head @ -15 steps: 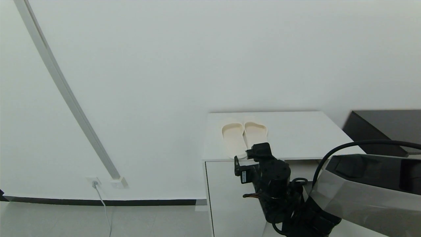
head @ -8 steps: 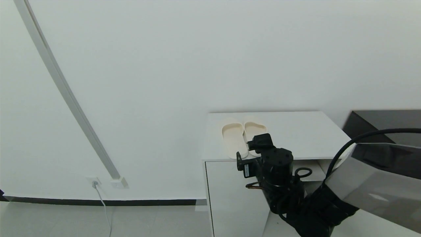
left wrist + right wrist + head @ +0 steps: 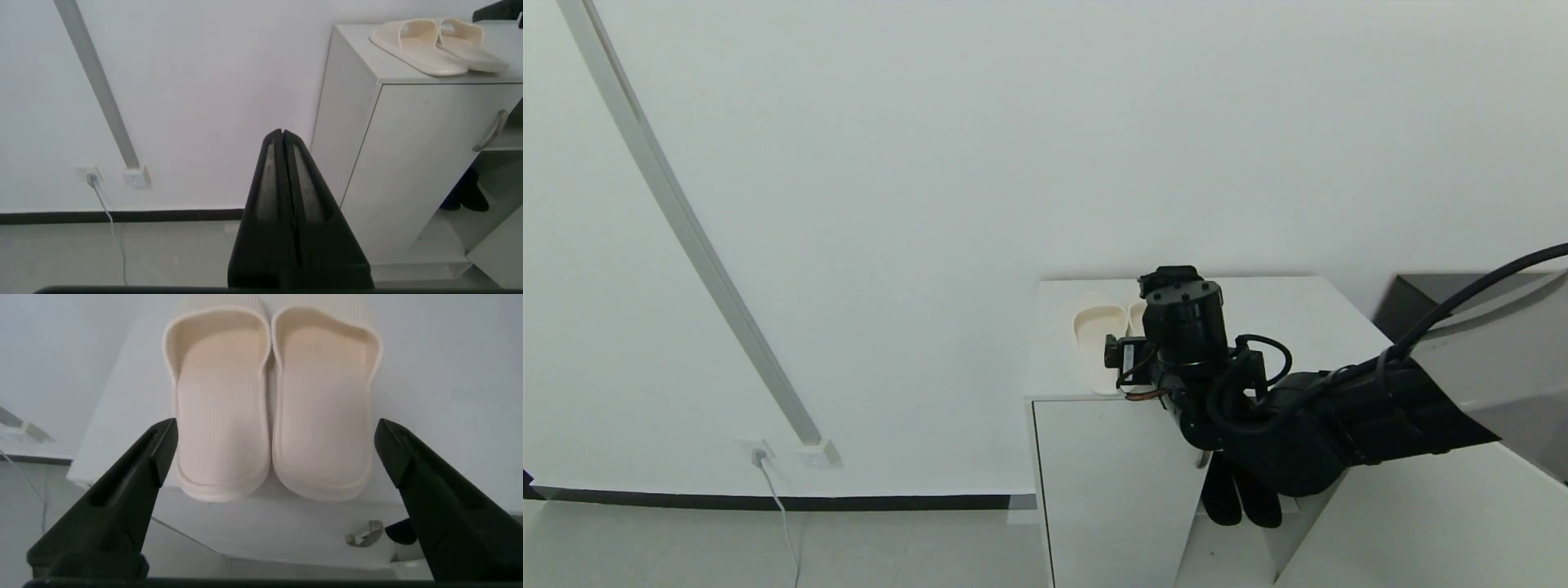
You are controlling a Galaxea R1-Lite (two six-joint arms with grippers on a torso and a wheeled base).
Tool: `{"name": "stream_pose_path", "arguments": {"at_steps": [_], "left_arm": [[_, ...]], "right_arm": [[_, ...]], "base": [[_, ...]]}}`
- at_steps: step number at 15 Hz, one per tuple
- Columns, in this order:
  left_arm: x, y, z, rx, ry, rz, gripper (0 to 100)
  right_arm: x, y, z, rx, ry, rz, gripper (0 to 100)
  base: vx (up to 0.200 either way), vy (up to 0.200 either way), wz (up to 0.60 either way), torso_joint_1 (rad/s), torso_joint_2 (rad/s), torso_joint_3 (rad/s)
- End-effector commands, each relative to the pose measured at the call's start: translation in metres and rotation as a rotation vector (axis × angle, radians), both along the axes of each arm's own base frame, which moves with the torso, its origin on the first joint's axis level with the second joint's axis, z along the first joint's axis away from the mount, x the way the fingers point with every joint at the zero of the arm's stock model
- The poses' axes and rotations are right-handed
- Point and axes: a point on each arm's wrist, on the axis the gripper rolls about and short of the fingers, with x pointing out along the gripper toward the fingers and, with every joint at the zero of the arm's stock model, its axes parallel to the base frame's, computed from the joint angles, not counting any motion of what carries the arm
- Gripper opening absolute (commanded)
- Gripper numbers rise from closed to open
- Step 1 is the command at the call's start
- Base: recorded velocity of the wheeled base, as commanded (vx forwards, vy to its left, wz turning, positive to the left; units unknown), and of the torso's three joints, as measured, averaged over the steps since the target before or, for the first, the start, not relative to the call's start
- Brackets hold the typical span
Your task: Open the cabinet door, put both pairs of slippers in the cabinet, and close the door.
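Observation:
A pair of cream slippers (image 3: 1094, 327) lies side by side on top of the white cabinet (image 3: 1282, 327), near its left front corner. My right gripper (image 3: 275, 433) hovers open just above them, one finger (image 3: 122, 514) on either side of the pair (image 3: 274, 392). A pair of dark slippers (image 3: 1241, 494) stands inside the cabinet, behind the open right door (image 3: 1413, 523). The left door (image 3: 1111, 490) is closed. My left gripper (image 3: 282, 139) is shut and empty, held low and to the left of the cabinet (image 3: 409, 163).
A dark piece of furniture (image 3: 1429, 290) stands to the right of the cabinet. A wall socket with a cable (image 3: 760, 453) and a slanted grey strip (image 3: 686, 229) are on the wall to the left. Bare floor (image 3: 768, 547) lies there.
My right arm has risen a little, from the front edge of the cabinet's top to just over the cream slippers. The left door and the slippers have not moved.

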Motion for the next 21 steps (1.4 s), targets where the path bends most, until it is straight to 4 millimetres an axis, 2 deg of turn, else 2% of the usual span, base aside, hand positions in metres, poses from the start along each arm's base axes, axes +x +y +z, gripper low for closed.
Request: {"name": "stream_pose_path", "arguments": {"at_steps": [1, 2, 9, 13, 18, 21], "left_arm": [[0.000, 0.000, 0.000, -0.001, 0.001, -0.001, 0], [0.000, 0.000, 0.000, -0.001, 0.001, -0.001, 0], [0.000, 0.000, 0.000, -0.001, 0.001, -0.001, 0], [0.000, 0.000, 0.000, -0.004, 0.001, 0.001, 0], [0.000, 0.000, 0.000, -0.004, 0.001, -0.001, 0], [0.000, 0.000, 0.000, -0.004, 0.001, -0.001, 0]], "right_arm": [[0.001, 0.001, 0.002, 0.010, -0.005, -0.001, 100], [0.002, 0.002, -0.004, -0.001, 0.007, -0.001, 100], [0.001, 0.002, -0.030, -0.023, 0.065, -0.001, 100], [0.007, 0.008, -0.048, -0.019, 0.061, 0.028, 100], [0.037, 0.006, -0.061, -0.022, 0.053, 0.016, 100], [0.054, 0.004, -0.062, -0.008, 0.042, 0.040, 100]], "base": [[0.000, 0.000, 0.00, 0.000, 0.00, 0.000], [0.000, 0.000, 0.00, 0.000, 0.00, 0.000], [0.200, 0.000, 0.00, 0.003, 0.00, 0.002], [0.000, 0.000, 0.00, 0.000, 0.00, 0.000], [0.000, 0.000, 0.00, 0.000, 0.00, 0.000], [0.000, 0.000, 0.00, 0.000, 0.00, 0.000]]}}
